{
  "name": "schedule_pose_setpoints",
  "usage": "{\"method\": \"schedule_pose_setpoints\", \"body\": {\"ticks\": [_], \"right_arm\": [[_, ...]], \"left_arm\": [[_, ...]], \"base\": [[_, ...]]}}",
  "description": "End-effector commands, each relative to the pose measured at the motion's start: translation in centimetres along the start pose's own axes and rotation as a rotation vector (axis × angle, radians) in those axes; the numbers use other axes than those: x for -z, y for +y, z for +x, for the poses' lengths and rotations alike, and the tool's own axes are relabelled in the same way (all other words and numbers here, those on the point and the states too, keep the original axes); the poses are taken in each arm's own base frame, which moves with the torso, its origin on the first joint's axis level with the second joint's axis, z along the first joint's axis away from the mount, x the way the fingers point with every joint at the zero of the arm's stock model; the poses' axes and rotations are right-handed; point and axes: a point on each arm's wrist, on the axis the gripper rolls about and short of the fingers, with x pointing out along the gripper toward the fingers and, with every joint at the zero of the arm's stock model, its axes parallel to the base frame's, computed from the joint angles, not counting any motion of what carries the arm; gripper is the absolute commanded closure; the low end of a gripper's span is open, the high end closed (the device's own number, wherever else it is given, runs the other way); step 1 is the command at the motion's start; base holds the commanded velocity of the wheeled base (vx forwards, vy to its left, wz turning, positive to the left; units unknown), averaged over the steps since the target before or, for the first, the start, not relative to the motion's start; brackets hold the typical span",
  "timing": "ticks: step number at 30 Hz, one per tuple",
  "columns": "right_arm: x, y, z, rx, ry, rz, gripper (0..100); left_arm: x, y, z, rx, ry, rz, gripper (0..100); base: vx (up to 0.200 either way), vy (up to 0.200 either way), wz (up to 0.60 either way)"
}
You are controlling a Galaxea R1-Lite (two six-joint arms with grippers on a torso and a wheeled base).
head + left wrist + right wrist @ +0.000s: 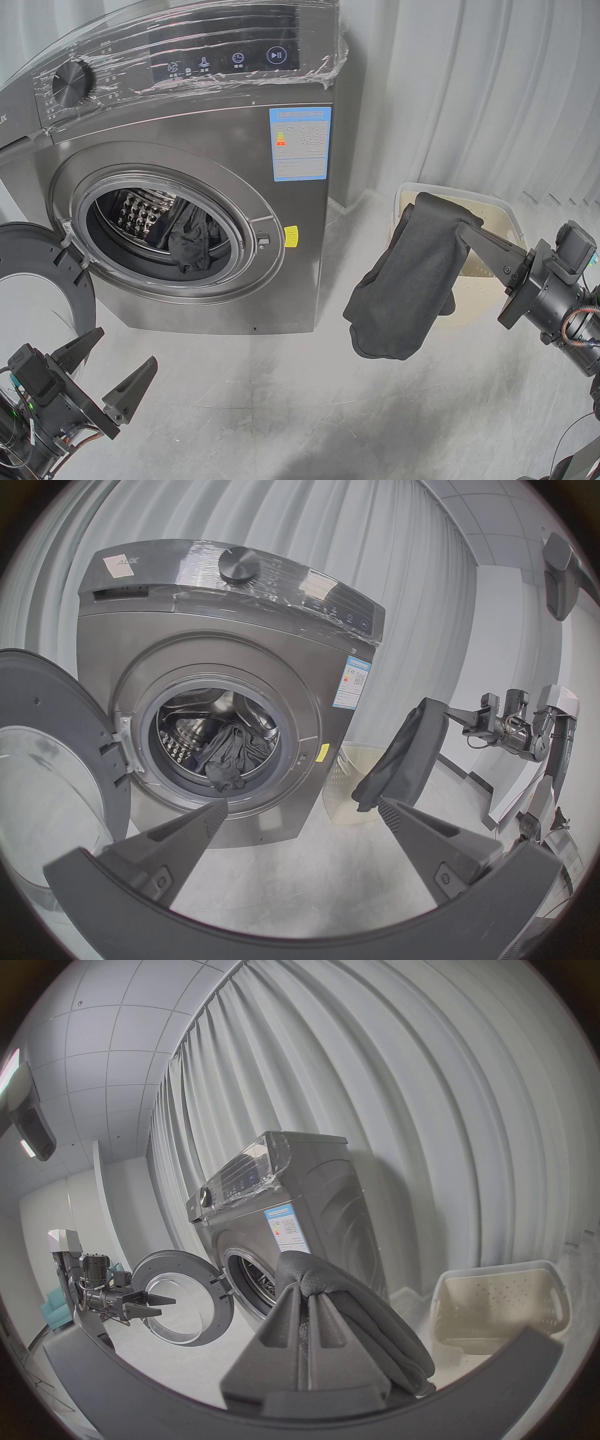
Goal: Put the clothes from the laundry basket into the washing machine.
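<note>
**Washing machine** (187, 125): a grey front-loader standing on the floor. Its door (37, 269) is swung fully open toward the robot's left and the drum mouth is unobstructed.

**Dark garment in drum** (187, 240): a crumpled black item lying inside the drum and draped toward the front lip. It counts as loaded.

**Laundry basket** (475, 190): a pale perforated plastic tub on the floor to the right of the machine, near the curtain (487, 94). The part of its inside seen from the right wrist is bare, with no further cloth there. The corner hidden behind the held garment cannot be judged.

**Held garment** (406, 281): a dark grey cloth folded over and hanging free. It is lifted clear of the basket and sits in the air between basket and machine, well apart from the drum mouth.

**Right gripper** (465, 231): clamped on the top fold of the held garment, above the basket's near rim.

**Left gripper** (127, 347): fingers spread wide with nothing between them. It is low in front of the open door and faces the drum.

**Progress:** one item is in and one is in transit, picked but not yet delivered. By these views it is likely the last piece. What is left is to carry it across, push it through the opening and let go.
</note>
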Motion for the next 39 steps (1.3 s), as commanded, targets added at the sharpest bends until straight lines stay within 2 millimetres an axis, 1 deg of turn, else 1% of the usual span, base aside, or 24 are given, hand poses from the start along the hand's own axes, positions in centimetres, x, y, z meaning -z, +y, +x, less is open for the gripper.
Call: {"method": "schedule_pose_setpoints", "body": {"ticks": [1,6,12,24,30,39], "right_arm": [[0.10,0.04,0.15,-0.003,0.000,0.001,100],[0.21,0.02,0.25,-0.003,0.001,0.001,100],[0.24,0.02,0.23,-0.003,0.003,0.006,100],[0.28,0.01,0.25,-0.003,0.004,0.007,100],[0.72,-0.06,0.54,0.002,0.021,0.030,100],[0.78,-0.08,0.74,0.004,0.022,0.032,100]], "left_arm": [[0.46,0.11,-0.15,-0.003,0.018,0.006,0],[0.45,0.12,-0.17,-0.003,0.017,0.005,0],[0.54,0.11,-0.13,-0.004,0.026,0.008,0],[0.54,0.13,-0.18,-0.004,0.026,0.006,0],[0.57,0.13,-0.15,-0.006,0.028,0.007,0],[0.56,0.13,-0.18,-0.004,0.027,-0.005,0]], "base": [[0.000,0.200,0.00],[0.000,0.200,0.00],[0.000,0.000,0.00],[-0.200,0.000,0.00],[0.000,0.000,0.00],[0.000,0.200,0.00]]}}
